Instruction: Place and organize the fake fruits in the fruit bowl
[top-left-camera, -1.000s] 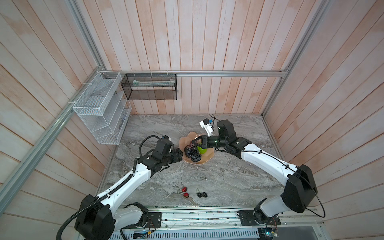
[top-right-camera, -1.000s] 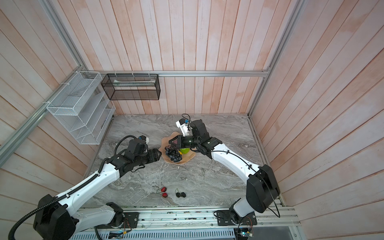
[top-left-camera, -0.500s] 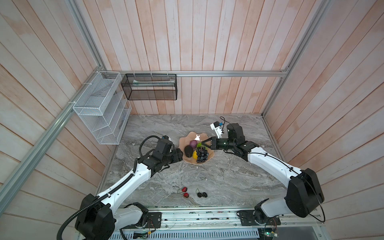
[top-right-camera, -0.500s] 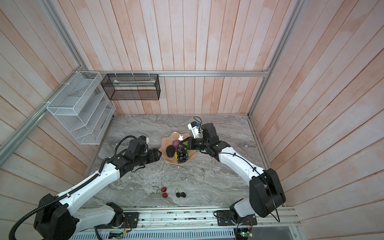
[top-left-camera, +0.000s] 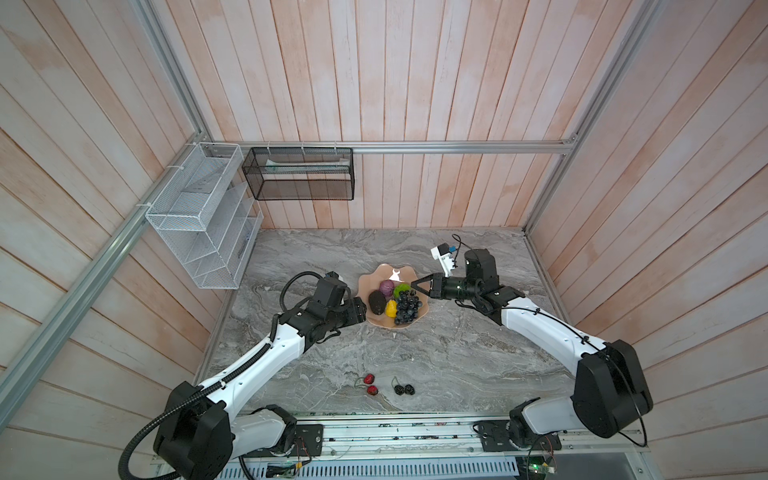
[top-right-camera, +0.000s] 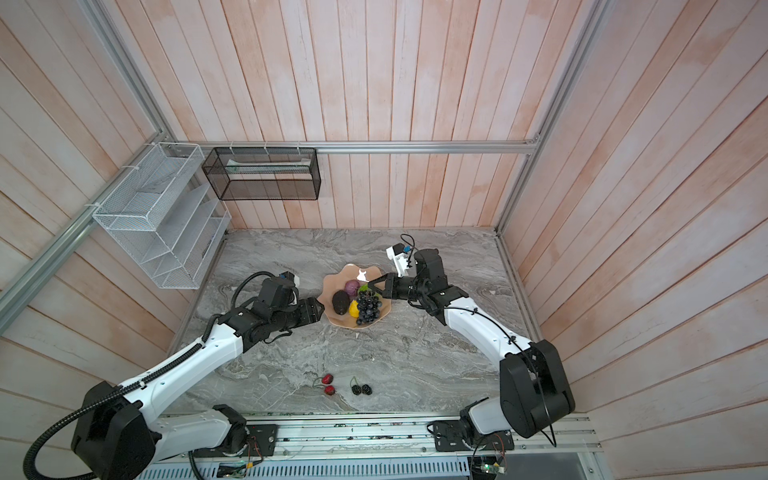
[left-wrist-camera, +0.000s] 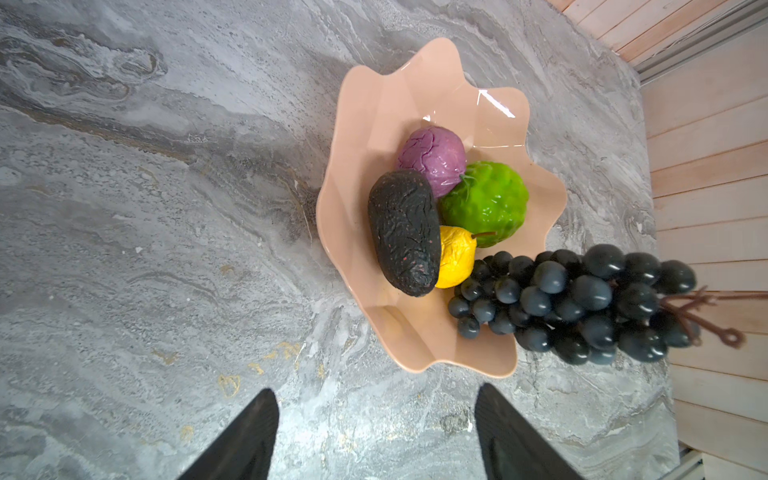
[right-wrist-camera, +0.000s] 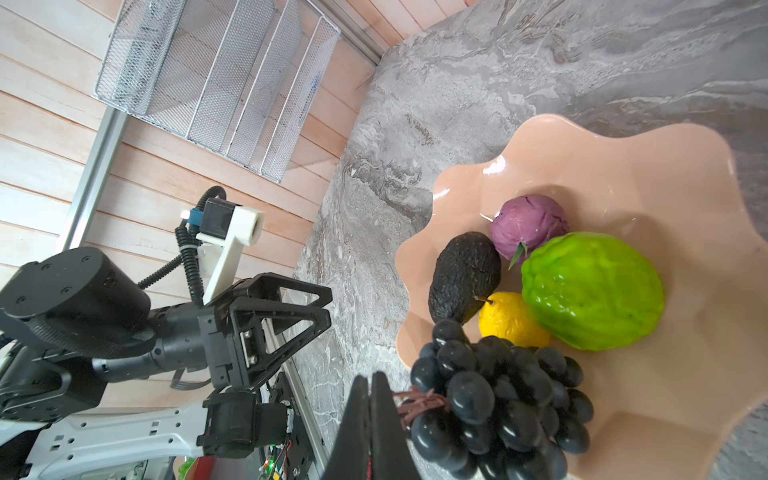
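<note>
R gripper (right-wrist-camera: 371, 380) clenched on stem (right-wrist-camera: 419, 402) of grapes (right-wrist-camera: 498, 403): I hold them there so they hang over the bowl's (right-wrist-camera: 685, 174) bare side, off the avocado (right-wrist-camera: 463, 278) | L gripper (left-wrist-camera: 374, 390) spread, empty, beside rim, probably to steady it | red pair (top-left-camera: 370, 384), black pair (top-left-camera: 404, 389) lie on table (top-left-camera: 436, 353), not yet bowled.

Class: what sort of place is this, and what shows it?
Most likely a robotics test cell, not a real kitchen: a left arm and right arm mounted on a base rail, plank walls held by an aluminium frame, and a fruit bowl on a marble-look tabletop.
</note>
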